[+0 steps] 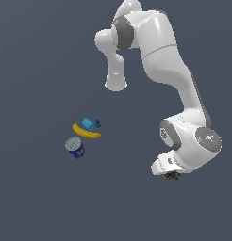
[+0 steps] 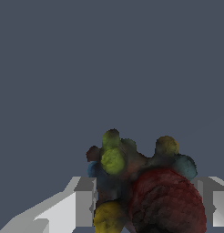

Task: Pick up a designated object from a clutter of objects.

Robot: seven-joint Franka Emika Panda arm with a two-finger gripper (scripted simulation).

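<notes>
The white arm rises from the top of the exterior view, bends down through its elbow and folds at the wrist low on the exterior view's right, with the gripper tucked under the last joint and mostly hidden there. In the wrist view the lumpy dark toy, with its big red ball and green and yellow knobs, sits right between the two grey fingers, which press against it on both sides: jaws closed on it. Well apart, on the exterior view's left, lie the banana, the light-blue block just beside it, and the blue can nearby.
</notes>
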